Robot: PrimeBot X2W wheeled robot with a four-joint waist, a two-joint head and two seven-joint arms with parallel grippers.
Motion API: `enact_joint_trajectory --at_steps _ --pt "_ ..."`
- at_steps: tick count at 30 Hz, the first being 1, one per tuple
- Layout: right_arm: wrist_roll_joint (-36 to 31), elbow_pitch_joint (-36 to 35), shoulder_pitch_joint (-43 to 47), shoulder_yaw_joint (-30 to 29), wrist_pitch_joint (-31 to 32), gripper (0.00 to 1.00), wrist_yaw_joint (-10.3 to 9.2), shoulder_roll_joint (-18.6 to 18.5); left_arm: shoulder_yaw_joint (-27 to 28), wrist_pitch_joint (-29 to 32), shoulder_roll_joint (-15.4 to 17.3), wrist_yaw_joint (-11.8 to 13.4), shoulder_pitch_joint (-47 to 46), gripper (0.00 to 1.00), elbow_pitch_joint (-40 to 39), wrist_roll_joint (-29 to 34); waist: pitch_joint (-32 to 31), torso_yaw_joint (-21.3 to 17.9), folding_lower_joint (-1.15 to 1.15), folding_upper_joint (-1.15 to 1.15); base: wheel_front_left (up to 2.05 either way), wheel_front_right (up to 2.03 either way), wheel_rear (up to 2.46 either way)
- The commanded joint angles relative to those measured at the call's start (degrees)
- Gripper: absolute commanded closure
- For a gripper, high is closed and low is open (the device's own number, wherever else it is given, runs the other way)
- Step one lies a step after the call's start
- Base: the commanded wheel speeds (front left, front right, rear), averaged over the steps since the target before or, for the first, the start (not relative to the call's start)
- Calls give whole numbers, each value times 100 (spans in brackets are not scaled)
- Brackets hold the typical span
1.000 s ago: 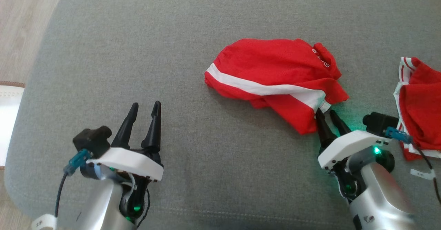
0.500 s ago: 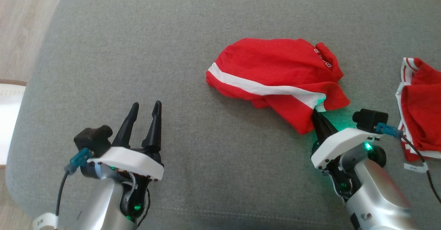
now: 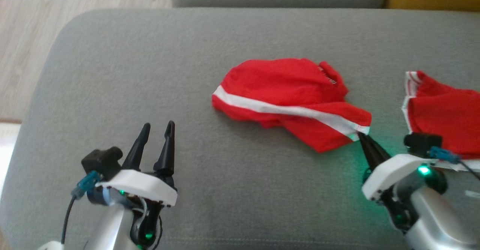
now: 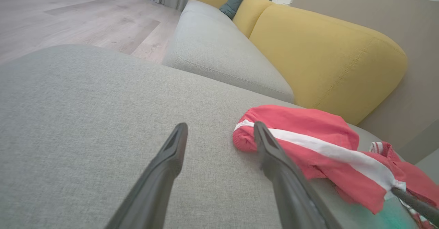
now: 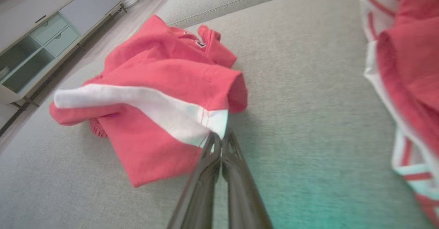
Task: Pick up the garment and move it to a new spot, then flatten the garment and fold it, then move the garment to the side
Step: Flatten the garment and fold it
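Note:
The garment (image 3: 285, 100) is a crumpled pair of red shorts with a white side stripe, lying mid-cushion on the grey sofa seat (image 3: 150, 74). My right gripper (image 3: 362, 135) is shut on the garment's white hem corner at its lower right. In the right wrist view the two fingers meet on that white corner (image 5: 216, 124) of the garment (image 5: 161, 95), which rises slightly from the cushion. My left gripper (image 3: 157, 126) stands open at the lower left, apart from the garment. The left wrist view shows its fingers (image 4: 171, 160) spread, with the garment (image 4: 308, 143) beyond the right one.
A second red and white garment (image 3: 442, 111) lies at the right edge, close beside my right wrist. A yellow sofa back (image 4: 325, 54) and another grey cushion (image 4: 219, 50) stand beyond. Wooden floor (image 3: 56, 2) borders the cushion's left side.
My right gripper closed on the garment's white hem corner and has pulled it rightward, stretching the cloth. The head camera tilted up, shifting the scene downward. The left arm has stayed put.

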Motion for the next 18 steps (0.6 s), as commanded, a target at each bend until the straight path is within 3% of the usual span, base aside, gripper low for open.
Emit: enact_joint_trajectory --at_steps 1,9,18 --pt "-47 -332 18 96 73 100 -5 -188 225 -70 53 -12 -131 0 -171 38 -139 -161 0 0 0 0 0" --pt "-206 -1332 431 -427 914 100 -5 -643 -54 71 132 -51 -313 0 3 67 -109 -610 0 0 0 0 0" --pt "-575 -1928 469 -914 1495 100 -5 -399 -1235 479 367 -90 -802 0 452 -339 179 -802 0 0 0 0 0"
